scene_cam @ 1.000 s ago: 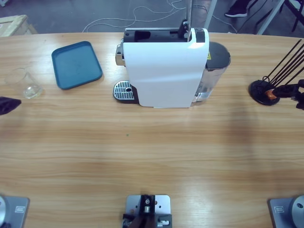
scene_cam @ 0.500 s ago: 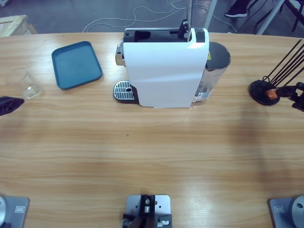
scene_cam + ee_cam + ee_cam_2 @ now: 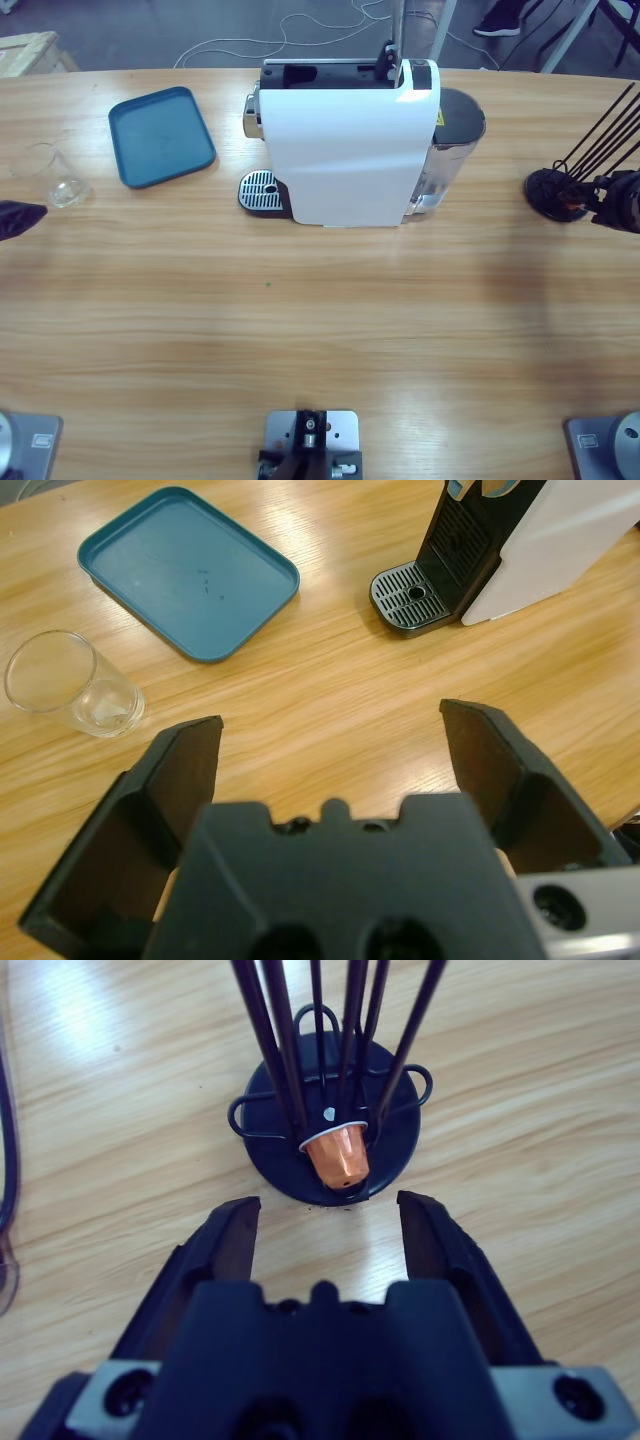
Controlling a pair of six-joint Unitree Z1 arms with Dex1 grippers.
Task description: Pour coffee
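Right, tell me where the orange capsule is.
In the right wrist view the capsule sits at the foot of the black wire rack, just ahead of the open right hand; the rack stands at the table's right end.

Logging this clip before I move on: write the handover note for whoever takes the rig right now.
Left gripper: open, empty, short of the glass.
Right gripper: open, empty, lined up on the orange capsule in the wire rack.
Glass stands upright near the blue tray; I cannot tell any coffee in it.
Coffee machine: nothing on its drip grate.
Done: nothing visible.
Left: grip capsule, load machine, place glass, pour.
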